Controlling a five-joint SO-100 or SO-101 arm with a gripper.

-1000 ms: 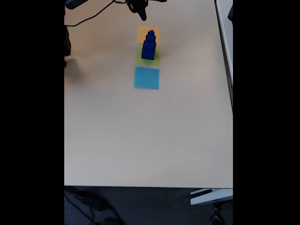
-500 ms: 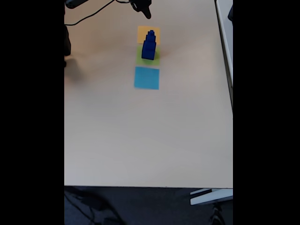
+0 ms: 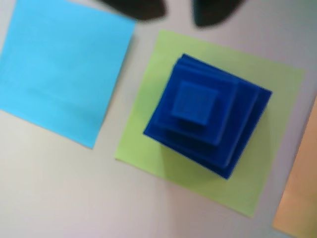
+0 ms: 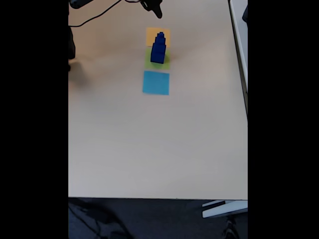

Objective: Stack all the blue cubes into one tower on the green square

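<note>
Wrist view: you see the blue cubes stacked in one tower, seen from above, standing on the green square. The tower sits inside the patch and touches neither neighbour. A light-blue square lies just beside the green one on the left of this view; an orange square shows at the right edge. The jaws appear as two dark tips at the top edge, spread apart and holding nothing.

Fixed view: the tower stands near the table's far edge, with the gripper above it, clear of the cubes.
</note>
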